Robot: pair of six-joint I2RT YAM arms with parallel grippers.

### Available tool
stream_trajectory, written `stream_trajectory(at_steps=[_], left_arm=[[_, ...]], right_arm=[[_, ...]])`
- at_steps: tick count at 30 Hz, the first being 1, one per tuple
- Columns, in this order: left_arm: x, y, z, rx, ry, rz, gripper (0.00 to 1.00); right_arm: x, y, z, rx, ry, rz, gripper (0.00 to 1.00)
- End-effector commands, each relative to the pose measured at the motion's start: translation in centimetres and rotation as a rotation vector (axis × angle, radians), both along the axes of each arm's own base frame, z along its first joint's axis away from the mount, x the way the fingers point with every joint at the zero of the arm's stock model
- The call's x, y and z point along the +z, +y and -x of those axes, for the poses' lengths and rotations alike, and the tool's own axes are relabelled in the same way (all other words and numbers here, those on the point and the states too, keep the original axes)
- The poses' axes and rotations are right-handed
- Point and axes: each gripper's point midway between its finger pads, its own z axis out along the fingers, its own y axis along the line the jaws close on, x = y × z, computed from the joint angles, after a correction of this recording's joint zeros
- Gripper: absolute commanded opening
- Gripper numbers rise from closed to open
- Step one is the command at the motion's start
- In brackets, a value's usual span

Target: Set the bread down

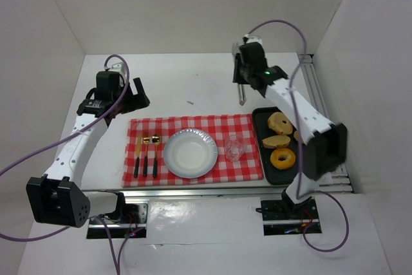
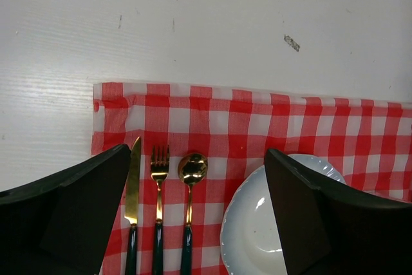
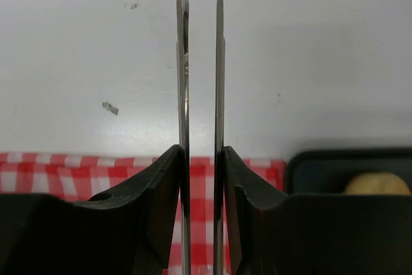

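Several bread pieces (image 1: 277, 141) lie in a black tray (image 1: 261, 130) at the right of the red checked cloth (image 1: 193, 123); one piece (image 3: 376, 185) shows in the right wrist view inside the tray (image 3: 322, 165). A white plate (image 1: 190, 152) sits mid-cloth and also shows in the left wrist view (image 2: 257, 223). My right gripper (image 1: 241, 76) is shut on metal tongs (image 1: 241, 96), held above the table behind the tray; the tong arms (image 3: 183, 62) run between my fingers (image 3: 201, 159). My left gripper (image 1: 131, 96) is open and empty above the cloth's back left (image 2: 198, 152).
A clear glass (image 1: 233, 148) stands on the cloth between plate and tray. A gold knife (image 2: 132, 185), fork (image 2: 158, 185) and spoon (image 2: 191, 169) lie left of the plate. White walls enclose the table on three sides. A small mark (image 2: 291, 43) lies on the bare table behind the cloth.
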Motion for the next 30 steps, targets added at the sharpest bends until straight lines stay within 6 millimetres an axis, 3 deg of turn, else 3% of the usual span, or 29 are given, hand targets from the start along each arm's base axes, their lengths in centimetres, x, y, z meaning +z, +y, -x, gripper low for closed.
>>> stream_trajectory(at_steps=[1, 2, 6, 9, 13, 18, 30], left_arm=[[0.6, -0.4, 0.0, -0.036, -0.032, 0.002, 0.98], [0.6, -0.6, 0.0, -0.044, -0.032, 0.009, 0.98], [0.7, -1.0, 0.1, -0.056, -0.030, 0.030, 0.98], [0.8, -1.5, 0.0, -0.067, -0.027, 0.053, 0.98], [1.2, -1.8, -0.3, -0.082, -0.046, 0.065, 0.96], [0.5, -2.0, -0.2, -0.088, -0.027, 0.070, 0.94], [-0.2, -1.8, -0.2, -0.081, -0.009, 0.064, 0.94]], right_arm=[[1.7, -5.1, 7.4, -0.081, 0.075, -0.005, 0.38], [2.2, -6.8, 10.0, -0.110, 0.071, -0.006, 0.38], [0.9, -11.0, 17.9, -0.203, 0.191, 0.026, 0.38], [-0.4, -12.9, 22.3, -0.272, 0.278, 0.028, 0.39], [-1.5, -13.2, 25.4, -0.286, 0.355, 0.001, 0.44], [-2.2, -13.4, 26.4, -0.298, 0.391, 0.007, 0.48], [-3.2, -13.9, 23.9, -0.320, 0.380, 0.089, 0.53]])
